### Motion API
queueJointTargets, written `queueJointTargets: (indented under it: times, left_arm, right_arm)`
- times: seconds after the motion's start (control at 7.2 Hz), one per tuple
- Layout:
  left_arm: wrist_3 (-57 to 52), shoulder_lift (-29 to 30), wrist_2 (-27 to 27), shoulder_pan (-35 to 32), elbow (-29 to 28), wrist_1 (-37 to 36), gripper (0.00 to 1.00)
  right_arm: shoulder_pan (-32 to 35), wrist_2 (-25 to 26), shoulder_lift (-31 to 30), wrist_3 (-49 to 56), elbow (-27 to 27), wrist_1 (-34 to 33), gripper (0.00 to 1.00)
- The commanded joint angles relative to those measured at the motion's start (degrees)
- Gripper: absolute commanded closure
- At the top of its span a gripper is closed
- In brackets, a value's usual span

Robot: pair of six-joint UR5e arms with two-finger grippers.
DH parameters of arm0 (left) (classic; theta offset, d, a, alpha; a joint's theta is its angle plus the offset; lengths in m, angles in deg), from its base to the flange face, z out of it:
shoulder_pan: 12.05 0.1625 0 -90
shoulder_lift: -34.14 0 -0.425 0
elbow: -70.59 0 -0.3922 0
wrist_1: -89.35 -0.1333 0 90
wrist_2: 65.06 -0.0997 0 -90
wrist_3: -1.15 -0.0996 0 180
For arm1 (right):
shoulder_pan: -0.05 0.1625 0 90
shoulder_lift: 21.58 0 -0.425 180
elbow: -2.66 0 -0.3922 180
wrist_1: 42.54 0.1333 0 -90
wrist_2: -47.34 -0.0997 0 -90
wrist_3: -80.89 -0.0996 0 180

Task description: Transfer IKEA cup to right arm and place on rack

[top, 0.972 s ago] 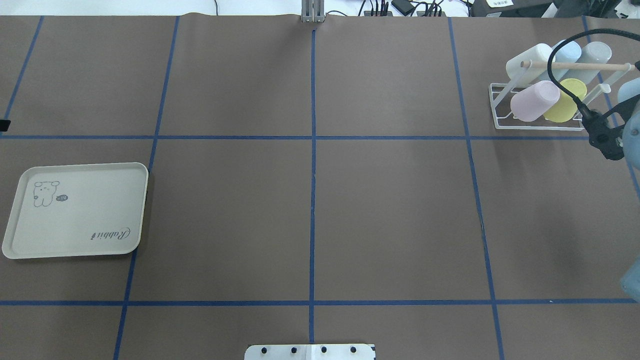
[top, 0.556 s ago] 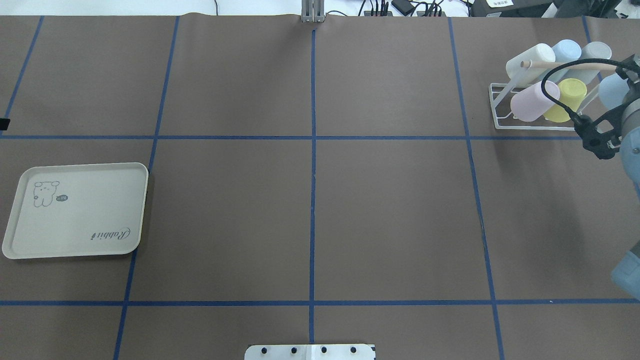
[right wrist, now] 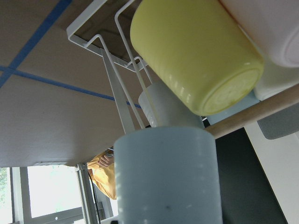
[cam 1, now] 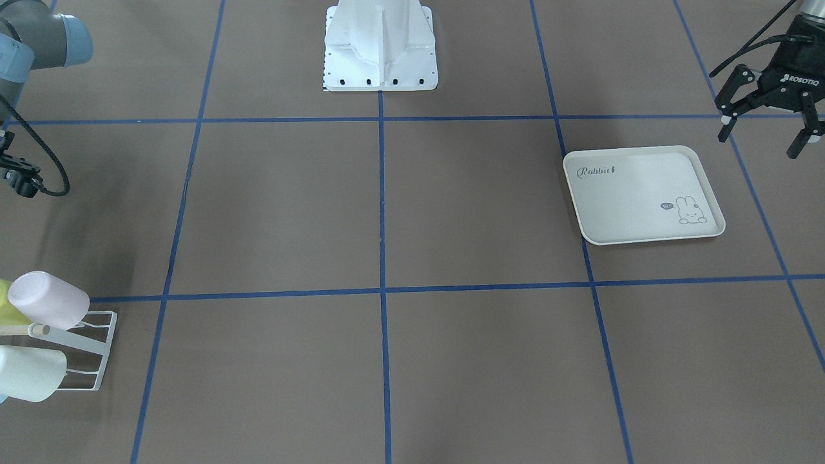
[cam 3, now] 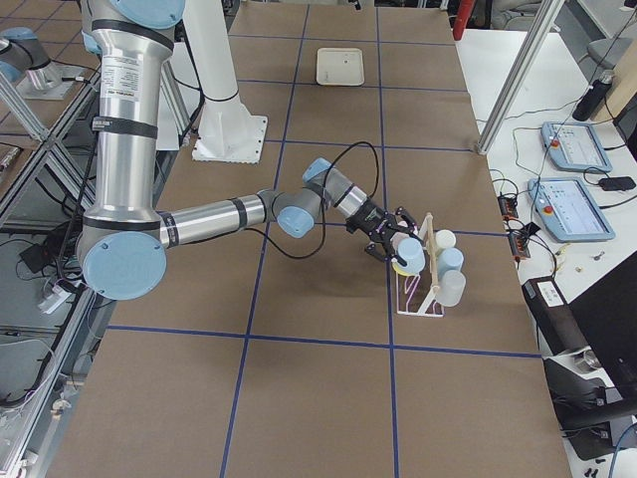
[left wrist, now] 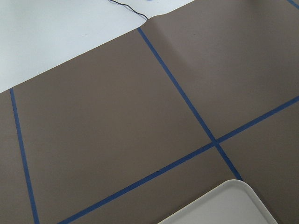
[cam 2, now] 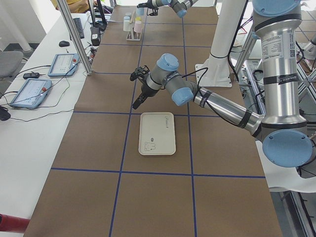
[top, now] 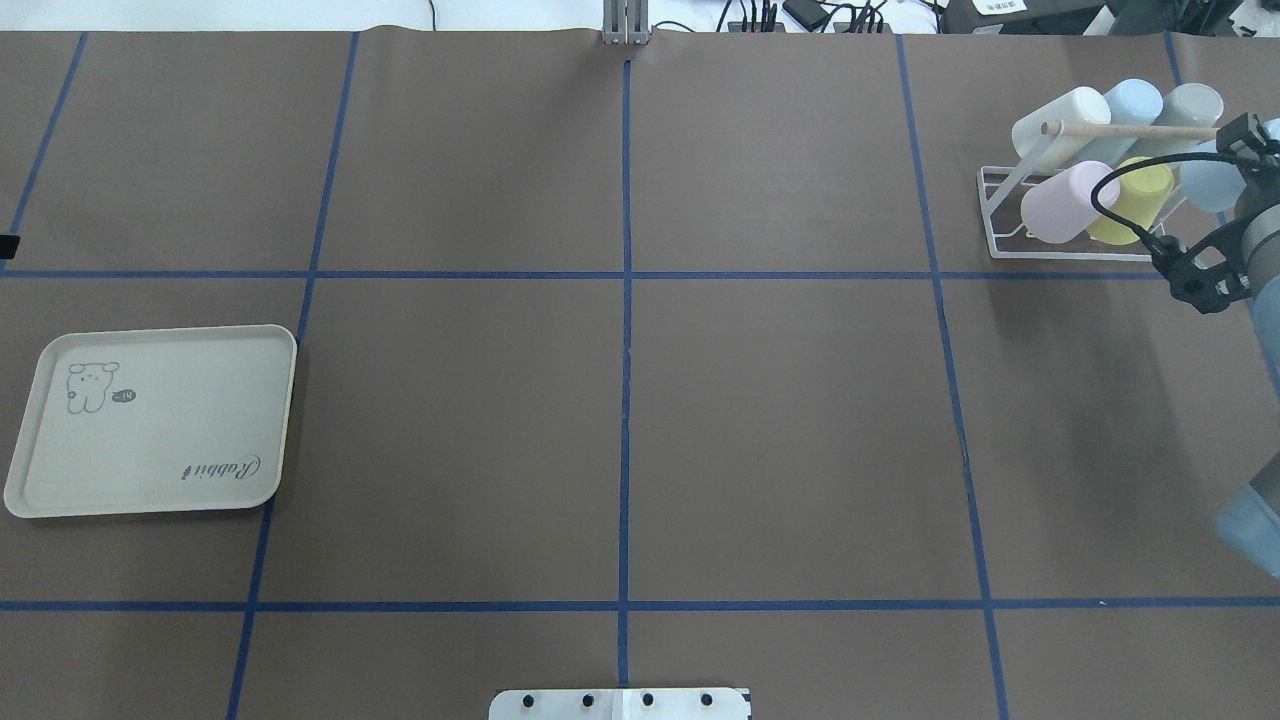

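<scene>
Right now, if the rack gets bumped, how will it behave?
The rack is thin wire, so probably light and easy to slide. Its cups sit high on slanted prongs, so it may tip or shed one.

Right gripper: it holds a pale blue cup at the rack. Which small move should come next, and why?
Probably ease the pale blue cup slightly lower onto the rack, beside the yellow cup, before opening. The right gripper holds it close to that row, but no view shows it seated on a prong.
</scene>
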Motion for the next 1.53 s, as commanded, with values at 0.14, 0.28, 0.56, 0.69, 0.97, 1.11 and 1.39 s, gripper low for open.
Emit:
queueJointTargets:
  times: [0.14, 0.28, 0.56, 0.69, 0.97, 1.11, 1.39]
  left_arm:
    - [0.0, 0.0, -0.1, 0.0, 0.0, 0.0, 0.00]
    - [0.0, 0.0, 0.0, 0.1, 0.0, 0.0, 0.00]
    - [0.0, 0.0, -0.1, 0.1, -0.1, 0.0, 0.00]
    - [0.0, 0.0, -0.1, 0.1, -0.1, 0.0, 0.00]
    - [0.0, 0.0, 0.0, 0.1, 0.0, 0.0, 0.00]
    - [0.0, 0.0, 0.0, 0.1, -0.1, 0.1, 0.00]
    - [0.0, 0.1, 0.0, 0.1, -0.3, 0.1, 0.00]
  right_arm:
    - [0.4, -0.2, 1.1, 0.3, 2.2, 0.6, 1.00]
    - [0.3, -0.2, 1.1, 0.3, 2.8, 0.7, 1.00]
    - [0.3, -0.2, 1.6, 0.3, 3.5, 0.6, 0.97]
    - [0.3, -0.2, 2.4, 0.3, 4.7, 0.6, 0.91]
    - [0.3, -0.2, 3.7, 2.5, 6.3, 0.6, 0.59]
    - [0.3, -0.1, 4.3, 4.2, 6.4, 0.5, 0.38]
    - [0.3, -0.2, 4.3, 4.2, 6.5, 0.6, 0.07]
